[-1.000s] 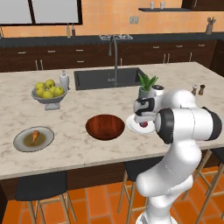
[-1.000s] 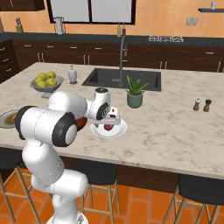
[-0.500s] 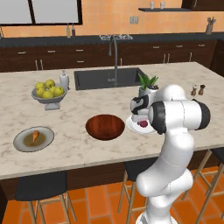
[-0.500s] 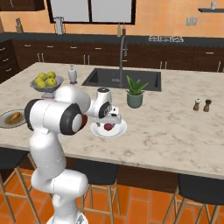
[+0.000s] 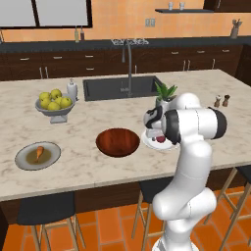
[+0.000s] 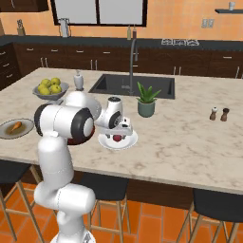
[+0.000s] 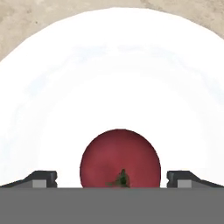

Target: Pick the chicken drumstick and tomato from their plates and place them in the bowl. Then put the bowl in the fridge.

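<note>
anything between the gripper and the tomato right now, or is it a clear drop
Nothing visible is in the way. In the hand view the open gripper has a fingertip on each side of the tomato, which sits alone on the white plate.

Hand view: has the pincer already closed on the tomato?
No, the pincer stands open, its tips apart on either side of the tomato on the white plate.

Pale marbled counter [image 5: 98, 169] with a dark sink [image 5: 122, 87] set in. Resting on it: grey plate [image 5: 37, 156] at the left front, wooden bowl [image 5: 117, 142] in the middle, white plate [image 6: 117, 140] beside that, footed fruit bowl [image 5: 55, 110], potted plant [image 6: 146, 100], two shakers [image 6: 219, 114], small bottle [image 5: 72, 90].
</note>
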